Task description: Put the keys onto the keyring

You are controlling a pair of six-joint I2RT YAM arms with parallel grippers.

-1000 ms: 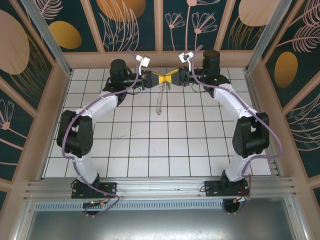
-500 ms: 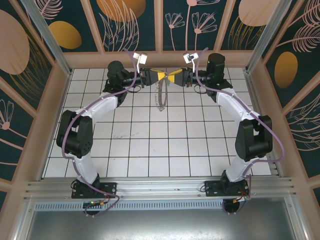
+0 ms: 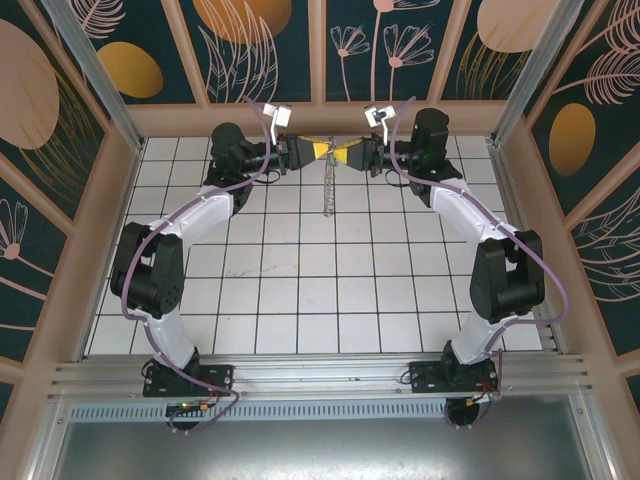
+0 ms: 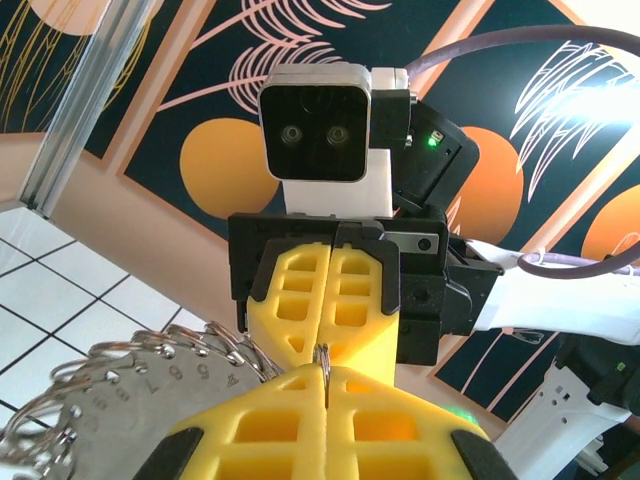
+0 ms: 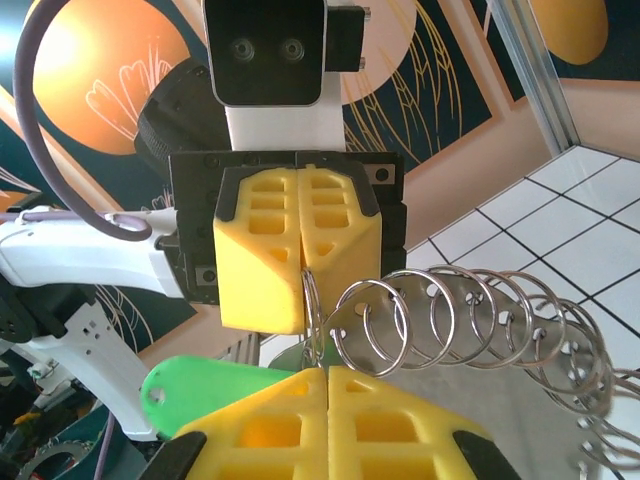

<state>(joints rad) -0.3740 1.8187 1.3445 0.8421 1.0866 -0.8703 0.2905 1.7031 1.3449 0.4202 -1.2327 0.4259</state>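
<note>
Keyring (image 4: 130,398) of silvery wire loops, green key (image 5: 215,385), seemingly plastic

A white tiled floor (image 3: 300,290) lies inside dark teal walls (image 3: 430,70) painted with orange discs and pink leaves.

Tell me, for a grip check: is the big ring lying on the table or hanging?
Hanging. The ring dangles above the tiles, its top pinched by the left gripper and right gripper.
</note>
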